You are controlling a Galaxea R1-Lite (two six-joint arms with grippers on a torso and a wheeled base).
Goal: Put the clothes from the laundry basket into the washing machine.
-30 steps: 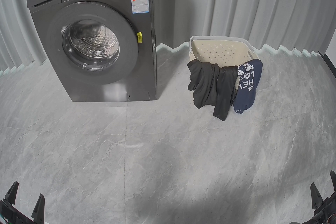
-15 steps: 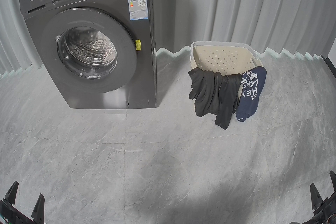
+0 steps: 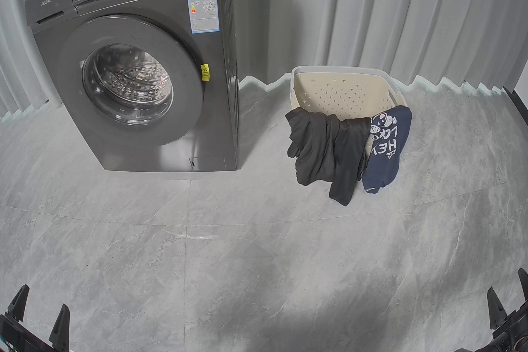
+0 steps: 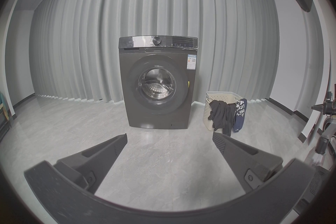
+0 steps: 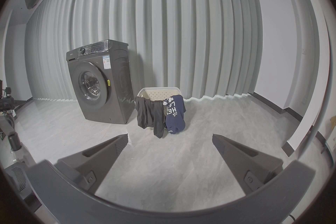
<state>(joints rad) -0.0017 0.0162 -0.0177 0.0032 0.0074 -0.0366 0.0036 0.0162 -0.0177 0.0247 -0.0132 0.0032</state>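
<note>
Looking at a dark grey washing machine point(image 3: 137, 78) standing upright on the grey tiled floor point(image 3: 264, 270), over on the left. Round front door turned toward the robot and angled a bit to the right, with the drum visible through it. Can't tell for sure whether that door is latched.

Just to the right of it, with a strip of bare floor between, a cream laundry basket point(image 3: 341, 70) sitting upright with the open top up, backed against the pale pleated curtain point(image 3: 385, 1).

Two bits of clothing draped over the basket's near rim, both hanging outside it. Black garment point(image 3: 324, 149) on the washer side, long axis running straight down from the rim, with the lowest tail reaching about floor level. Navy shirt point(image 3: 385, 149) with white print right beside it at the near right corner, touching the black one, also hanging lengthwise top to bottom but ending a little higher.

Left gripper point(image 3: 44, 297) down in the near left corner, fingers spread wide, nothing between them. Same deal with the right gripper point(image 3: 506, 281) in the near right corner: spread apart and empty. Both well away from the basket and the machine, fingers pointing out toward them.
</note>
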